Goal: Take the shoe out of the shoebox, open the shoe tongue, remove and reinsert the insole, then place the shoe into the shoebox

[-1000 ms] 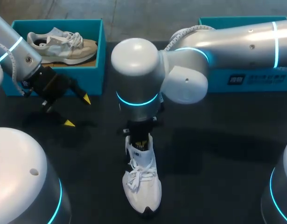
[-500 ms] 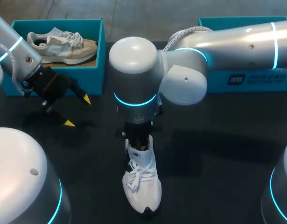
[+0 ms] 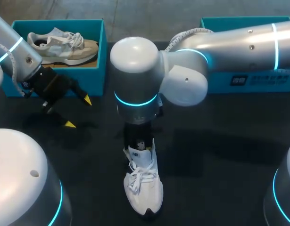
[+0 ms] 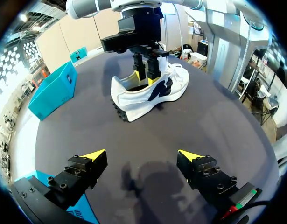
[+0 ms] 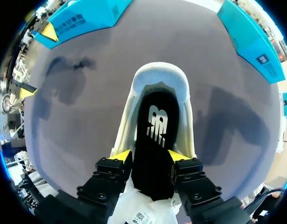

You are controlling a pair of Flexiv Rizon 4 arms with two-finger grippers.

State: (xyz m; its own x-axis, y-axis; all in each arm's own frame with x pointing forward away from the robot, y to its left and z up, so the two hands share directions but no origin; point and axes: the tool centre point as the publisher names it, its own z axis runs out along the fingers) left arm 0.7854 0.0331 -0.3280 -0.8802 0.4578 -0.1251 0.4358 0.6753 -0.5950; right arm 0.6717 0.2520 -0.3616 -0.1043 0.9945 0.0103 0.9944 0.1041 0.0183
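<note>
A white lace-up mesh sneaker [image 3: 144, 186] is standing upright on its sole at the middle of the near edge of the dark table [image 3: 220, 155]. Its toe is pointing at that edge, so the shoe is sitting outside any box. A black foam insole [image 5: 155, 135] is lying inside it, showing through the open collar. The right gripper [image 3: 139, 141] is coming straight down into the heel opening. From the right wrist view the insole is filling the gap at the gripper, but I cannot tell whether the tool is clenching it or only standing over it.

Further back and towards the left edge, the left gripper [image 3: 78, 112] is hanging over bare table, spread wide and carrying nothing.

At the far left corner an open teal cardboard shoebox [image 3: 101, 52] is holding a grey and beige sneaker [image 3: 64, 44] lying on its side. A second teal box [image 3: 258, 80] is sitting at the far right corner, partly under the right arm.
</note>
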